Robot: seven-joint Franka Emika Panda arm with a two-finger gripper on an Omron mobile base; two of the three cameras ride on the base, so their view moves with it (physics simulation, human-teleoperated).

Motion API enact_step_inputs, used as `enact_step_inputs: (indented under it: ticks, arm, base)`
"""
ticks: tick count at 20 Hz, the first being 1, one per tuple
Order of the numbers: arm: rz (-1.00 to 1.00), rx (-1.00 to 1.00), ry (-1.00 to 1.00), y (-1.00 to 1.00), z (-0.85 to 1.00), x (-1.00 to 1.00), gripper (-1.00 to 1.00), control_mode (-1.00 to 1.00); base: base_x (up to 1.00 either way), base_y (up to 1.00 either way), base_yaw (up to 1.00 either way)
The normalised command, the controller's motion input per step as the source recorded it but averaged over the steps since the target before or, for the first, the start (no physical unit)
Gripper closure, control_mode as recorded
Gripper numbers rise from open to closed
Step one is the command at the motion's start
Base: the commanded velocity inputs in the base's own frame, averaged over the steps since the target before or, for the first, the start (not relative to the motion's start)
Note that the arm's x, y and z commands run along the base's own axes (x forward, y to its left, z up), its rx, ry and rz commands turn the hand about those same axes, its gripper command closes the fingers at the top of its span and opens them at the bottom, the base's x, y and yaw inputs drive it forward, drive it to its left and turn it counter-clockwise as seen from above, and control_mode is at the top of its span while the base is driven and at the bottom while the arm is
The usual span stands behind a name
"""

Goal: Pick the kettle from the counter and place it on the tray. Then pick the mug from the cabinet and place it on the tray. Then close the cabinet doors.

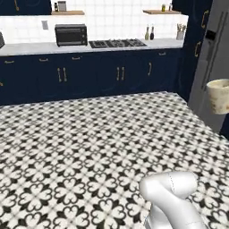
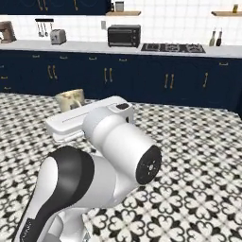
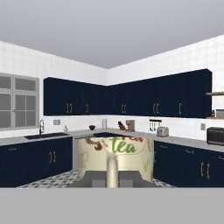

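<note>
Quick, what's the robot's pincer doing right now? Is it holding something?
Pincer: shut on the mug, gripping its handle and carrying it in the air.

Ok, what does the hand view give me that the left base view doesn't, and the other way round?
Hand view: the gripper shut on the handle of the mug, the "tea" lettering on it, and a sink under a window.
Left base view: the cooktop and two bottles.
Both: the mug, at the right edge of the left base view, the black toaster oven and the navy base cabinets.
</note>
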Motion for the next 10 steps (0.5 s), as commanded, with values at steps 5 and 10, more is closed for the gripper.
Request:
enact_step_inputs:
  ticks: [5, 10]
  arm:
    - [0.00, 0.00, 0.00, 0.00, 0.00, 0.00, 1.00, 1.00]
    - [0.00, 0.00, 0.00, 0.00, 0.00, 0.00, 1.00, 1.00]
  base:
    - [0.00, 0.39, 0.80]
    - [0.00, 0.33, 0.79]
